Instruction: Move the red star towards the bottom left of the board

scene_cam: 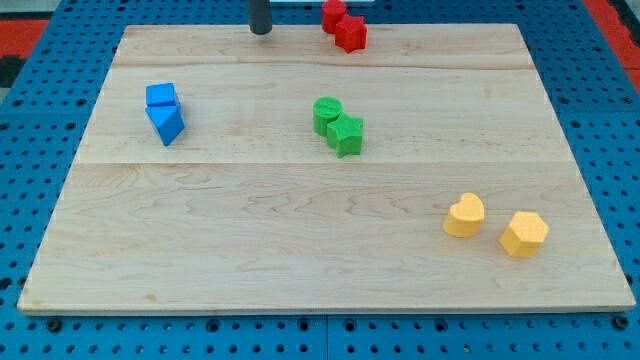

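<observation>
Where the camera view takes in the whole wooden board [330, 240], you see my tip [261, 30] at the board's top edge, roughly 11 o'clock from the board's centre. There are no jaws to report: the arm ends in a plain dark rod, touching no block.

The red star [351, 35] lies at the top edge, at about 3 o'clock from my tip and near it, with clear wood between the two. A second red block [333, 14], its shape not clear, touches the star at the star's 11 o'clock and sits partly beyond the board's edge.

At 9 o'clock from centre, you find a blue cube [161, 96] touching a blue triangular block [167, 124] directly below it. Near centre, a green cylinder [327, 113] touches a green star [347, 135] at the cylinder's 4 o'clock. At 4 o'clock from centre, a yellow heart [465, 215] and a yellow hexagonal block [524, 233] sit just beside each other, not touching. A blue perforated table [40, 120] surrounds the board.
</observation>
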Tool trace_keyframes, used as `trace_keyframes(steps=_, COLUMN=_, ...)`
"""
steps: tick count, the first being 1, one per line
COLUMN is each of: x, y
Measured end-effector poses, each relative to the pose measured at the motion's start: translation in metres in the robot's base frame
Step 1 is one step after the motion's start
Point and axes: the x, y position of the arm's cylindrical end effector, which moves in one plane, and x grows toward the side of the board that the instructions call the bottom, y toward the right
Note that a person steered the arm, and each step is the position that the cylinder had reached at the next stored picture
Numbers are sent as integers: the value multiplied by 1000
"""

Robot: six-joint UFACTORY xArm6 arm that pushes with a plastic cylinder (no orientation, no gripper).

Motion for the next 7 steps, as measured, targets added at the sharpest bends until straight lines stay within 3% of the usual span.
trace_keyframes(steps=2, x=0, y=135)
trace_keyframes(steps=3, x=1, y=170)
trace_keyframes(steps=6, x=12, y=220)
trace_keyframes(steps=7, x=46, y=229)
